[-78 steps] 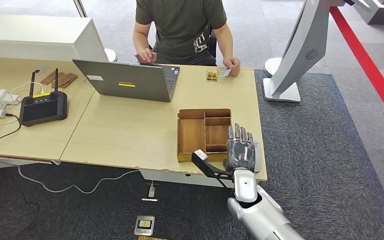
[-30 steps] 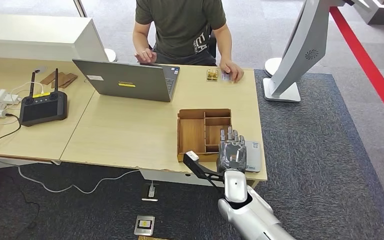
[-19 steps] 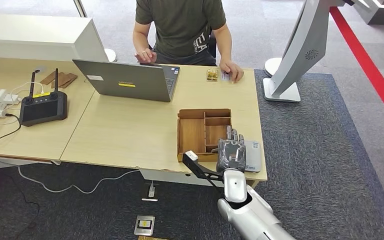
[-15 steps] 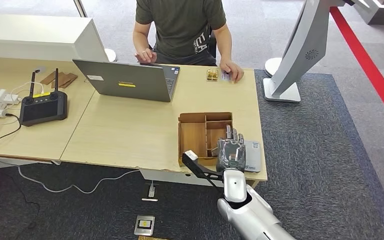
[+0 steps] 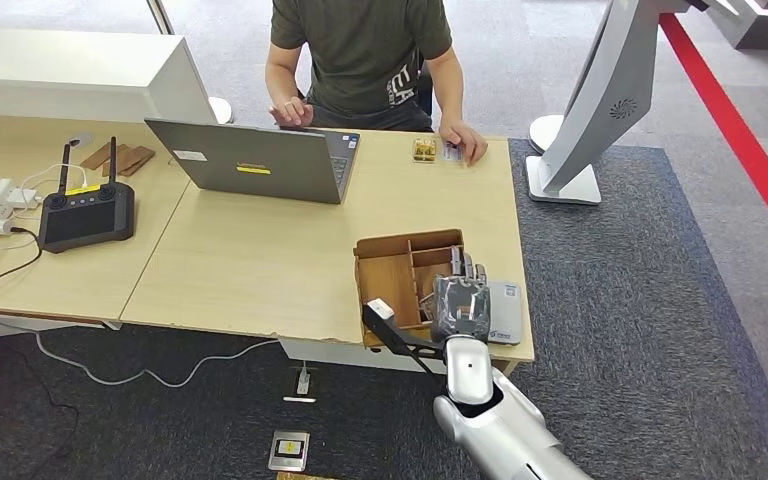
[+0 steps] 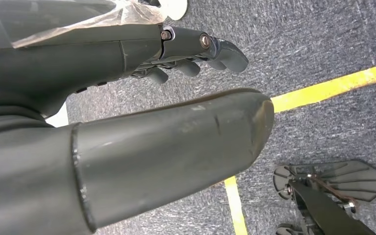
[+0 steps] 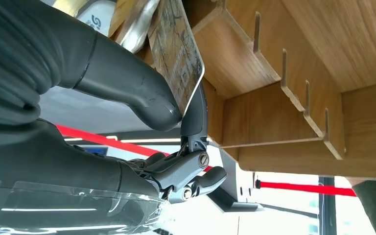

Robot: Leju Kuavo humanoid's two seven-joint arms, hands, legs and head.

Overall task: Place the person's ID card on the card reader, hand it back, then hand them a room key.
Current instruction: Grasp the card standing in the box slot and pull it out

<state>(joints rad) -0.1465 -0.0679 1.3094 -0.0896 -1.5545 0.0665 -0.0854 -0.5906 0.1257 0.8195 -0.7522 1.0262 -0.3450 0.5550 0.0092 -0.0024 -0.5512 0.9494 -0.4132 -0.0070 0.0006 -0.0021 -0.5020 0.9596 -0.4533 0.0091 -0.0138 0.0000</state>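
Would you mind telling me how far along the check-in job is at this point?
Not done yet: a card lies by the person's hand, and the card reader shows no card, so the ID seems returned. In hand: the right hand pinches a patterned card at the wooden tray. Left: handing that key over.

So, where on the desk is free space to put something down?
Bare wood lies between the laptop and the wooden organizer, and also between organizer and the person's hand. It is crowded at the near right corner: organizer, right hand and card reader sit together.
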